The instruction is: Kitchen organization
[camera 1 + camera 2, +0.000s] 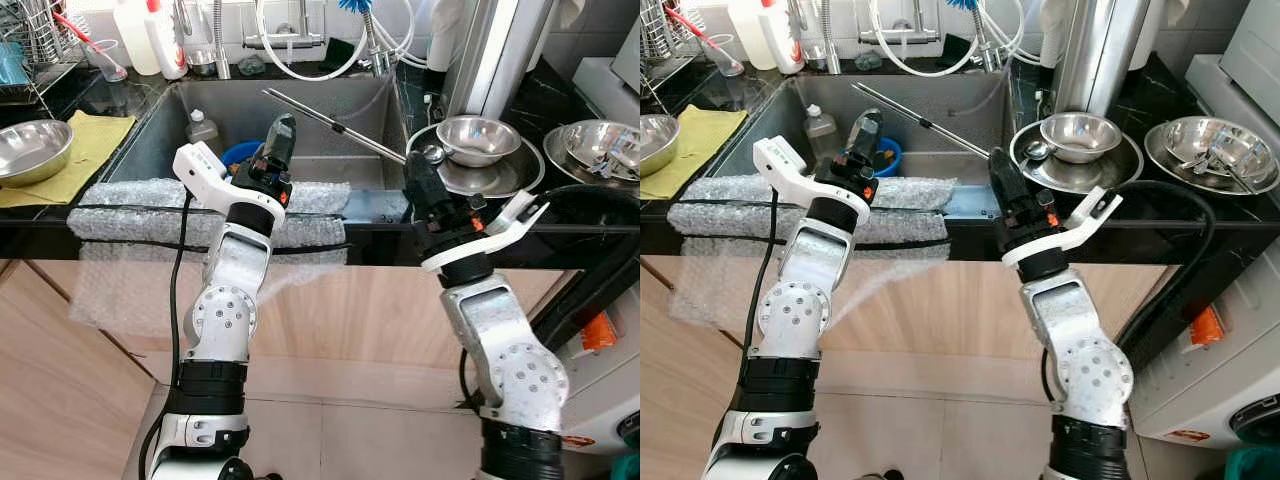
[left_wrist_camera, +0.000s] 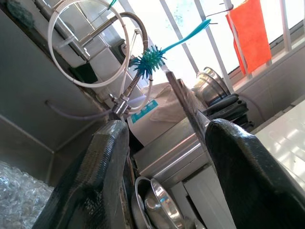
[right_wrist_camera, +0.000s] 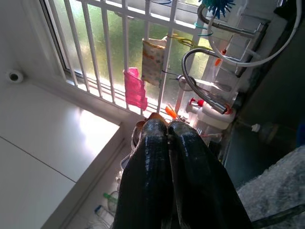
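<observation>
A robot stands at a kitchen counter, both silver arms raised over the front edge of a deep grey steel sink (image 1: 150, 135). The left gripper (image 1: 279, 137) hovers above the basin with its two black fingers spread apart and holding nothing. The right gripper (image 1: 416, 178) sits beside a small shiny steel bowl (image 1: 478, 139) stacked on a wide steel plate (image 1: 520, 178); its fingers are pressed together on the end of a long thin metal rod. These dishes, right of the sink, look like the things to tidy. The risk, as I judge it: a closed gripper pushing forward could knock the smooth, rounded bowl off the plate, or slide off its slick rim. The long thin metal rod (image 1: 335, 125) crosses the sink and could snag an arm. Crinkly bubble wrap (image 1: 125, 200) pads the counter edge.
</observation>
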Motion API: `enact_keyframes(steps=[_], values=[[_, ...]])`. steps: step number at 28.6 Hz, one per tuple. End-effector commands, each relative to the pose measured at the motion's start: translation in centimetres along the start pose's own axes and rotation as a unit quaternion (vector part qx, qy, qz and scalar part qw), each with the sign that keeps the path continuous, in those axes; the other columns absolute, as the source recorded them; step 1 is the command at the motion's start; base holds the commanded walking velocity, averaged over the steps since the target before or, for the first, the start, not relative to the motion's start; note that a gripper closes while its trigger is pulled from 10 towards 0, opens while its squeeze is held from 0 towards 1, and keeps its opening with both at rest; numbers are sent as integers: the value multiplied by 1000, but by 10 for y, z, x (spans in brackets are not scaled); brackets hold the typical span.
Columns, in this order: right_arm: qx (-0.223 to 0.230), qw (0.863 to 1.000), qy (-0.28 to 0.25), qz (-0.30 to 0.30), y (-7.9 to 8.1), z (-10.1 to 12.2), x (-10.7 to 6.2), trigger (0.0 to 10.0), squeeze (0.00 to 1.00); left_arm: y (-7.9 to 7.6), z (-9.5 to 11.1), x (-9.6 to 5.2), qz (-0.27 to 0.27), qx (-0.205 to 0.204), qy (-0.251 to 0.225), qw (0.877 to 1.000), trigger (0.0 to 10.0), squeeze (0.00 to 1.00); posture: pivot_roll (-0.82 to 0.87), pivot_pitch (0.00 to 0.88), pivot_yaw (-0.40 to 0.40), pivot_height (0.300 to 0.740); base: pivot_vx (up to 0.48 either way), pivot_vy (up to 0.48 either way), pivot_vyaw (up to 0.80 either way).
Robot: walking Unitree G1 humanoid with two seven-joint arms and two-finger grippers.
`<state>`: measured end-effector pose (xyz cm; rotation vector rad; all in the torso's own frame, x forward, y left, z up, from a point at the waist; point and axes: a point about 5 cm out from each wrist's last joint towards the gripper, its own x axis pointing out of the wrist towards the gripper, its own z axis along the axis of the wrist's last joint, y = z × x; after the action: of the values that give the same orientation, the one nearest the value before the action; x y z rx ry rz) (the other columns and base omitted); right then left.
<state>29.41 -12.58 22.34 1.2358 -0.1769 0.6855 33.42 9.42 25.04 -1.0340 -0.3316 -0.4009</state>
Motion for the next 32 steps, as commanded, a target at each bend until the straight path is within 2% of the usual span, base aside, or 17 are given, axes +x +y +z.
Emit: enact_keyframes(steps=[1, 6, 10, 17, 25, 29, 32], values=[[-21, 1000, -3, -1, 5, 9, -2, 10000, 0, -11, -6, 1, -13, -30, -7, 999, 10000, 0, -38, 97, 58, 740, 0, 0, 0], [-36, 999, 8, -14, 5, 13, -5, 10000, 0, -10, -6, 1, -11, -27, -8, 1000, 10000, 0, -38, 101, 56, 740, 0, 0, 0], [-49, 998, 41, -16, 8, 12, -12, 10000, 0, -9, -4, 1, -8, -25, -8, 1000, 10000, 0, -40, 104, 54, 740, 0, 0, 0], [-26, 998, 50, -3, 12, 8, -13, 10000, 0, -7, -8, 0, -6, -31, 4, 999, 10000, 0, -40, 102, 57, 740, 0, 0, 0], [-1, 999, 40, 3, 16, 3, -12, 10000, 0, -1, -10, -8, -2, -35, 31, 999, 10000, 0, -38, 98, 64, 740, 0, 0, 0], [-9, 999, 48, -6, 14, 2, -13, 10000, 0, 9, -3, -17, -1, 1, 48, 999, 10000, 0, -34, 82, 66, 740, 0, 0, 0], [-6, 999, 50, -6, 14, 0, -13, 10000, 0, 7, 1, -16, -3, -1, 43, 999, 10000, 0, -33, 74, 64, 740, 0, 0, 0]])
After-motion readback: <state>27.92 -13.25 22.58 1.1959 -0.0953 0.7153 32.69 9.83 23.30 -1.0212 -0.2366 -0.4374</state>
